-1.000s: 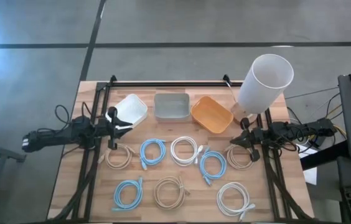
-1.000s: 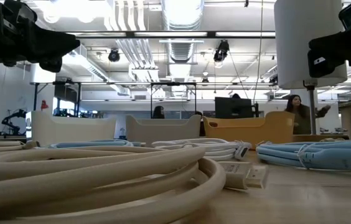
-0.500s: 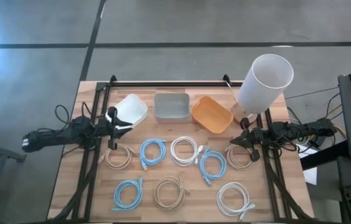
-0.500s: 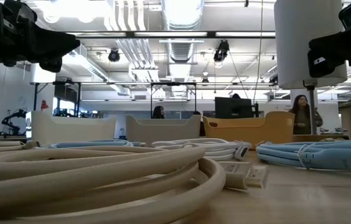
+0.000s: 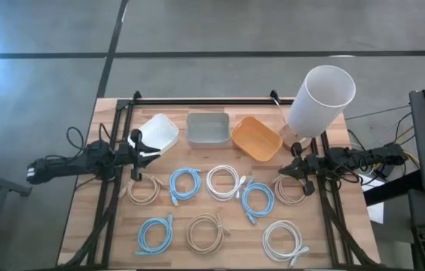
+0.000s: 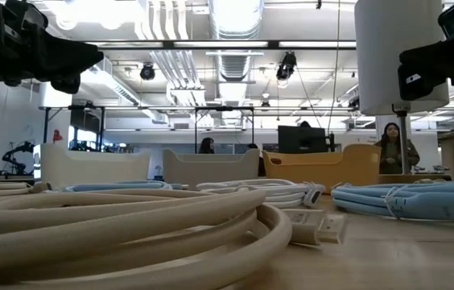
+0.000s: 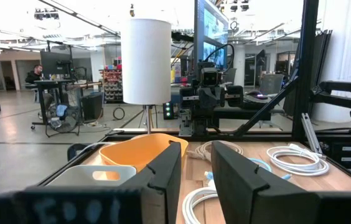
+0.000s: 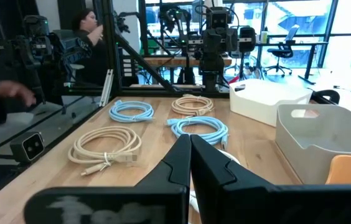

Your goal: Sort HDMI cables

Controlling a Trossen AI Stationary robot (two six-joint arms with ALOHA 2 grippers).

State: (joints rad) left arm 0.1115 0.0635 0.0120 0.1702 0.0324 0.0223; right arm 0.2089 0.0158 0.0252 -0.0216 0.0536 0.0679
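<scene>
Nine coiled HDMI cables (image 5: 222,181), blue, white and beige, lie below the grey bin (image 5: 208,129). Left hand (image 5: 154,153) spread; right hand (image 5: 282,172) pressed together.

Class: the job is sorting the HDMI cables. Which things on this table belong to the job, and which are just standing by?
Belong:
blue cables
white cables
beige cables
white bin, grey bin, orange bin
left gripper, open; right gripper, shut

Standing by:
white lamp

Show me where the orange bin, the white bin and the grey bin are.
orange bin (image 5: 257,138): high view, bare floor inside.
white bin (image 5: 157,131): high view, bare floor inside.
grey bin (image 5: 207,128): high view, bare floor inside.
</scene>
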